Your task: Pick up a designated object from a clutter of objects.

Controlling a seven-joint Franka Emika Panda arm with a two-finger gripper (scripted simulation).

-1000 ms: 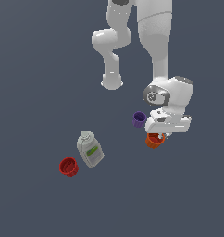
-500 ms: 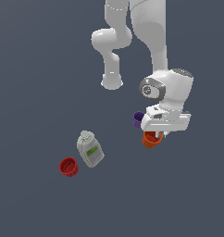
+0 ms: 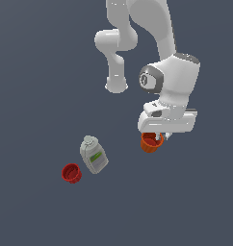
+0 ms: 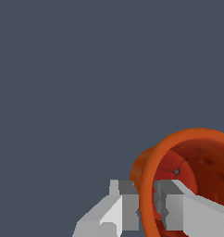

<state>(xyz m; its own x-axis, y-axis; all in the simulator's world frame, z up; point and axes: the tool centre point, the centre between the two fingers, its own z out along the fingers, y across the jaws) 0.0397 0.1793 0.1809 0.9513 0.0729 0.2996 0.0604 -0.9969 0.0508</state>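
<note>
The claw (image 4: 148, 203) is gripping the orange cup (image 3: 151, 142) by its rim (one finger inside, one outside) and is lifting it off the table (image 3: 36, 72); the purple cup has gone from sight, so the pick looks nearly done.

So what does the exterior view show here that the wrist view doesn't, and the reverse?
Only the exterior view shows the red cup, the grey bottle with its green label, and the arm's body. Only the wrist view shows the grip itself: the fingers pinch the cup's rim, one outside the wall and one inside. Both show the orange cup held by the gripper. The purple cup appears in neither.
</note>
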